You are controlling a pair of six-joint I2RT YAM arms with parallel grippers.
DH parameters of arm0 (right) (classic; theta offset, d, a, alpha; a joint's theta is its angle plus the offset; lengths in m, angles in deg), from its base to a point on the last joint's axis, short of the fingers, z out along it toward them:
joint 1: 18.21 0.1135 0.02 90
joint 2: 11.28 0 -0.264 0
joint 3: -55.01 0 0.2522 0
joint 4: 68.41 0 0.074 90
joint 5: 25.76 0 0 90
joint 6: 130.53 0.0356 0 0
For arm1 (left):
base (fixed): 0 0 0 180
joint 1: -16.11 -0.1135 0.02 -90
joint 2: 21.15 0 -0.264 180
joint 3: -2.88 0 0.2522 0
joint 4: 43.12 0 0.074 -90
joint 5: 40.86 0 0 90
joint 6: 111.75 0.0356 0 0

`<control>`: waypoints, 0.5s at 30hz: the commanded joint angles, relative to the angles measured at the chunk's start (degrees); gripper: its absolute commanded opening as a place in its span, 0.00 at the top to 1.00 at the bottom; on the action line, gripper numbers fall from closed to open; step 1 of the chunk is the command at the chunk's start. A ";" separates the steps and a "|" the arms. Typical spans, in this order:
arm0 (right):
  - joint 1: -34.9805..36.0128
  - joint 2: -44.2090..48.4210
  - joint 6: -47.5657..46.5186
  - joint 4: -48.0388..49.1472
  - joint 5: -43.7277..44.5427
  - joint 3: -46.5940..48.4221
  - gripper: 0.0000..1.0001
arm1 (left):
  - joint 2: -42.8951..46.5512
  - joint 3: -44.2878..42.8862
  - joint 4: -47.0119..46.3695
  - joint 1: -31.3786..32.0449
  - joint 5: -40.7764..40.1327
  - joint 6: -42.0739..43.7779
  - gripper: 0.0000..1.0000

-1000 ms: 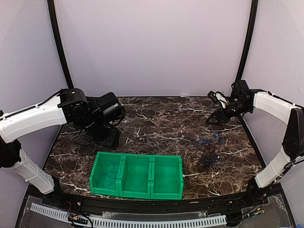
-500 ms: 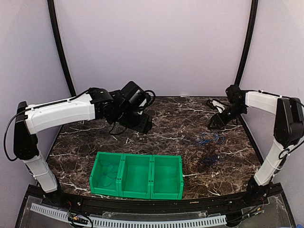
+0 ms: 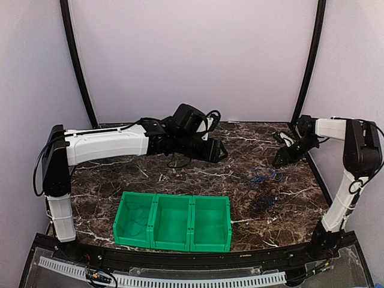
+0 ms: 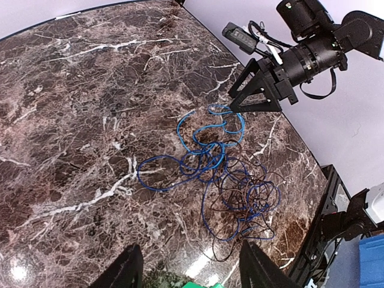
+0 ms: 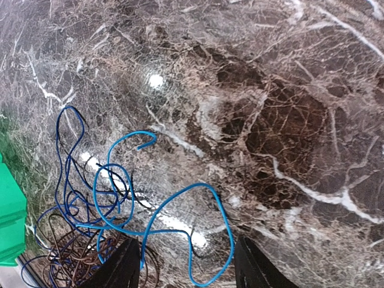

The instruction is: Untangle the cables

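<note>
The cables [image 3: 263,180] lie in a loose tangle on the right half of the marble table: bright blue, dark blue and thin dark brown or black loops [image 4: 240,192]. My left gripper [image 3: 219,151] hovers over the table's middle, left of the tangle, open and empty [image 4: 191,267]. At the tangle's far right edge my right gripper [image 3: 281,161] is low over the table and open [image 5: 189,264]. A bright blue loop [image 5: 198,184] lies on the marble under its spread fingers, not pinched. From the left wrist view the right gripper [image 4: 252,99] points down at the tangle's far end.
A green bin [image 3: 173,222] with three compartments stands at the near middle of the table, just left of the tangle; its corner shows in the right wrist view [image 5: 9,222]. The table's right edge and black frame post [image 3: 312,54] are near the right arm.
My left arm has swung from the table's left side across to its middle, toward the tangle. The right gripper has shifted slightly right and nearer, and its jaws have narrowed a little.
</note>
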 commanded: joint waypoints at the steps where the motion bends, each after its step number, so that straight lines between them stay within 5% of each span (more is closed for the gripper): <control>1: 0.27 -1.73 0.85 -0.40 -4.44 -0.10 0.47 | 0.41 -1.03 -3.50 -0.36 3.54 -2.72 0.42; 8: 0.26 -4.51 0.29 -2.55 -7.87 0.80 0.71 | -0.01 -0.46 -3.96 -0.36 3.81 -3.28 0.42; 13: 0.34 -1.57 -1.39 -4.77 -11.03 1.24 1.00 | -1.21 -0.52 -6.27 -0.32 5.49 -4.04 0.43; 15: 0.26 2.16 -2.12 -5.88 -11.85 2.26 1.00 | -1.57 -0.42 -8.35 -0.23 6.74 -3.97 0.43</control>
